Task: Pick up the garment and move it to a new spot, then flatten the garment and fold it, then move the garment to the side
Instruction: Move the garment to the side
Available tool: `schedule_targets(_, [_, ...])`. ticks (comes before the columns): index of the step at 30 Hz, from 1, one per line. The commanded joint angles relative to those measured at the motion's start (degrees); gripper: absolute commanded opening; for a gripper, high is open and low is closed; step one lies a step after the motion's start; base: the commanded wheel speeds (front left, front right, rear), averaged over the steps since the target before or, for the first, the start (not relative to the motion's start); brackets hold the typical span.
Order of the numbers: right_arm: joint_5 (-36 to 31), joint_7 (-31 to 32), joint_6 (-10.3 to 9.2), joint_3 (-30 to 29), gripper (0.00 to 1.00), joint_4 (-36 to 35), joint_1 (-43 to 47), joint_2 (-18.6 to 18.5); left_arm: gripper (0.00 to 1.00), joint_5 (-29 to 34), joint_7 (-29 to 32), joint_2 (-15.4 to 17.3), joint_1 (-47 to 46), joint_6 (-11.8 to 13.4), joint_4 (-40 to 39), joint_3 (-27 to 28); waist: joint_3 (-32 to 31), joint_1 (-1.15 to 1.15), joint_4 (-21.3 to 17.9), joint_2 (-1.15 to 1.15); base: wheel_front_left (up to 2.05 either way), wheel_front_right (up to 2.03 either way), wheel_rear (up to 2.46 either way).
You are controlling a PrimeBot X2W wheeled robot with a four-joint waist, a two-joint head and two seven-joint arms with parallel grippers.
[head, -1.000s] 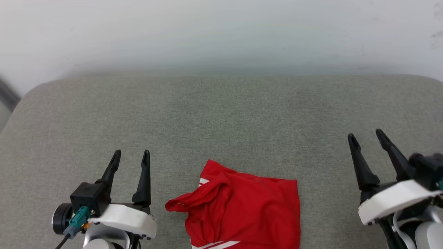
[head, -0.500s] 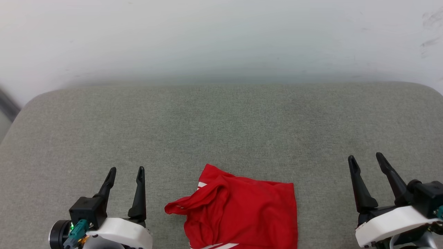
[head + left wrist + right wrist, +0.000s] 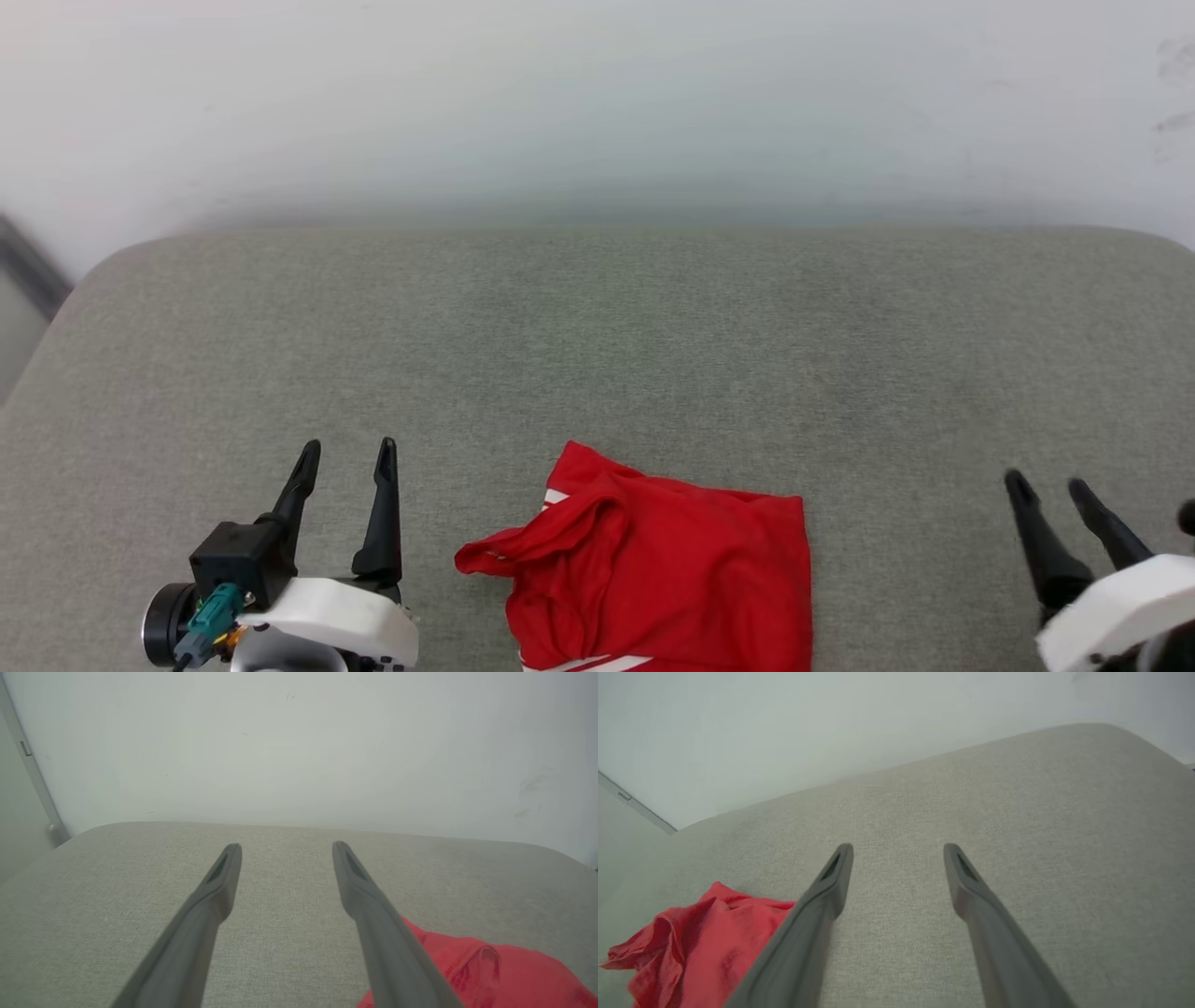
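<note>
The garment (image 3: pixel 663 574), red with white stripes at its edges, lies folded in a rough square at the near middle of the grey cushion (image 3: pixel 597 345); its near edge is cut off by the frame. My left gripper (image 3: pixel 345 451) stands open to its left, apart from it. Far to its right my right gripper (image 3: pixel 1046 483) is open too, low in the corner. The left wrist view has the garment (image 3: pixel 490 970) at the lower right beside the open left gripper (image 3: pixel 286 847). In the right wrist view the garment (image 3: pixel 696 947) lies lower left of the open right gripper (image 3: pixel 897 848).
A pale wall (image 3: pixel 597 93) rises right behind the cushion's rounded far edge. A grey strip (image 3: pixel 28 266) runs down the wall at the far left. Bare cushion spreads beyond and to both sides of the garment.
My right gripper has dropped down and to the right, toward the frame's corner. The left gripper has slid a little lower. The camera has shifted slightly; the garment lies as before.
</note>
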Motion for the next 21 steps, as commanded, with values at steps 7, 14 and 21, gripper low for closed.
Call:
schedule_targets(7, [9.81, 26.1, 0.01, -11.15, 1.0, 2.86, -0.7, -0.8, 1.0, 1.81, -0.39, -1.75, -2.05, -1.25, -0.19, 1.8, 1.76, 0.01, 2.52, 0.0, 0.0, 0.0, 0.0])
schedule_targets(14, [17.63, 38.84, 0.01, -13.6, 1.0, 6.93, -4.89, 2.18, 1.0, 3.5, -0.4, -3.35, -3.5, -2.61, -0.41, 3.04, 5.0, 0.01, 4.41, 0.0, 0.0, 0.0, 0.0])
schedule_targets(21, [28.69, 42.27, 0.01, -6.45, 1.0, 16.31, -9.39, 2.94, 1.0, 5.31, -0.41, -4.12, -6.74, -4.51, 0.25, 3.54, 9.51, 0.01, 6.04, 0.0, 0.0, 0.0, 0.0])
